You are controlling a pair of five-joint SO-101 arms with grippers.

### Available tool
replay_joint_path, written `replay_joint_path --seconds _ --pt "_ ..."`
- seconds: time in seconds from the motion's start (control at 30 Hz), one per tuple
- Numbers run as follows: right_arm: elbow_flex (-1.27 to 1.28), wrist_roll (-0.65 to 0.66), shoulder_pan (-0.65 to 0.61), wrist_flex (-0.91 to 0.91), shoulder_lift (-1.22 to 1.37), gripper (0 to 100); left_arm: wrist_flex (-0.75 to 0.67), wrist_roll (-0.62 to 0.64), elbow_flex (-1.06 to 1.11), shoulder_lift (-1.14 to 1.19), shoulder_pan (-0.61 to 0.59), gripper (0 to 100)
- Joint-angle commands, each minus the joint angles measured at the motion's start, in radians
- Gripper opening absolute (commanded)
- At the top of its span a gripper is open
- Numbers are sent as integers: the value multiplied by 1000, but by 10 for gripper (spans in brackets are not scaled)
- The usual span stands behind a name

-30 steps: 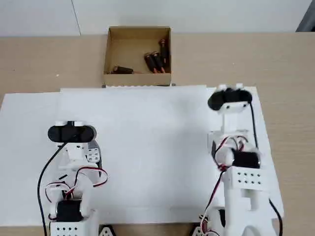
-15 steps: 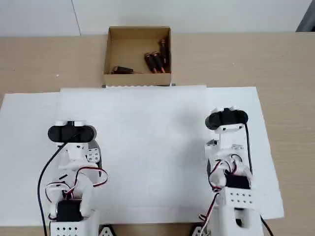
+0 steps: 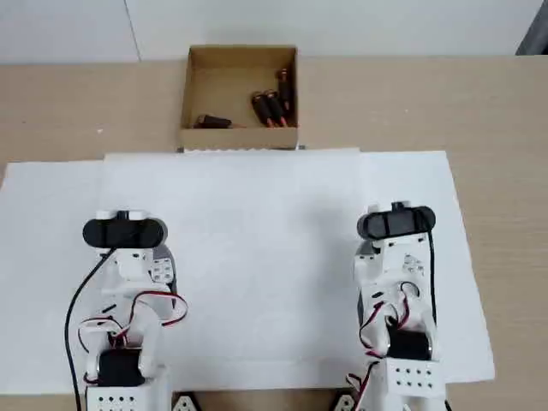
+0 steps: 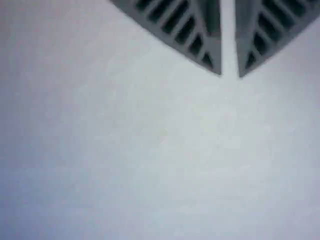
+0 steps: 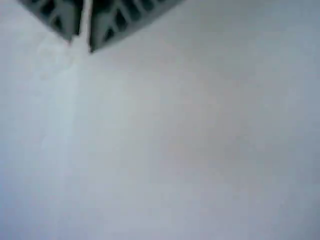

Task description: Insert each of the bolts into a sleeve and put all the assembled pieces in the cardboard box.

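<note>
Hovering over paper (image 4: 150, 160), left end effector (image 4: 229, 75) and right end effector (image 5: 80, 48) are pinched narrow.

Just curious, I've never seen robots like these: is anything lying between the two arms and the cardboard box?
No. In the high view that stretch is bare white paper, right up to the cardboard box; the dark pieces lie inside it.
</note>
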Motion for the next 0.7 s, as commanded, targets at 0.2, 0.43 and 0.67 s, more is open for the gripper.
replay_joint_path --seconds 0.2,0.43,0.67 --pt "17 -11 -7 180 -206 3 -3 -8 -5 -12 3 6" --pt "17 -11 -7 257 -266 3 -3 -8 -5 -12 3 6" --pt "17 -9 -7 266 -271 3 -3 -8 -5 -12 3 6"
